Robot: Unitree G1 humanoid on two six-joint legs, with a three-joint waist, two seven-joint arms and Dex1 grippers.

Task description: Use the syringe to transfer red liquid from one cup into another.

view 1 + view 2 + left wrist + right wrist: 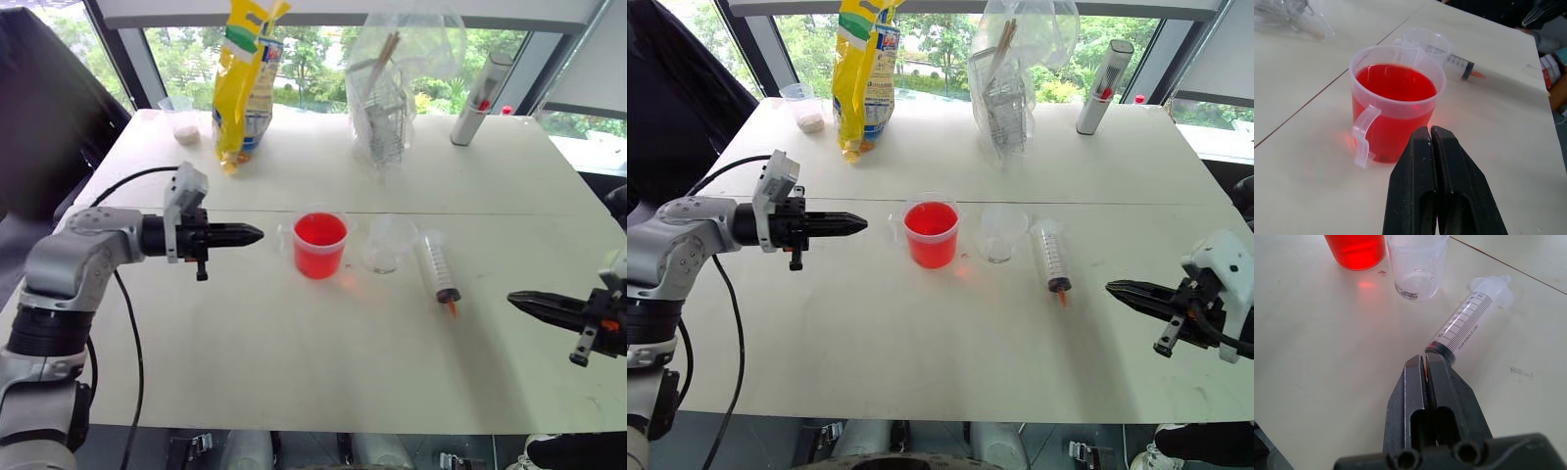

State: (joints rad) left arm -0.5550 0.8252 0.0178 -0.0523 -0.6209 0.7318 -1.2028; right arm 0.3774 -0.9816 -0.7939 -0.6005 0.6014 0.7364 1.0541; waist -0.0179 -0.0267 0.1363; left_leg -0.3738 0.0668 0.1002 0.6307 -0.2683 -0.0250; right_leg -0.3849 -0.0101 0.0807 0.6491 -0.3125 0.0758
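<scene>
The handled cup (319,244) stands mid-table, filled with red liquid (1395,82). Just right of it is the smaller clear cup (386,243), which looks empty. The syringe (437,266) lies flat on the table right of that cup, orange tip toward the table's near edge. My left gripper (257,234) hovers left of the red cup, pointing at it, shut with nothing held. My right gripper (513,298) is shut and empty, hanging right of the syringe and pointing toward its tip end (1437,347).
At the table's back stand a yellow snack bag (243,78), a clear bag with a wire rack (387,88), a grey-white tube (480,98) and a small cup (184,125). A black cable (127,323) trails from my left arm over the table's left side.
</scene>
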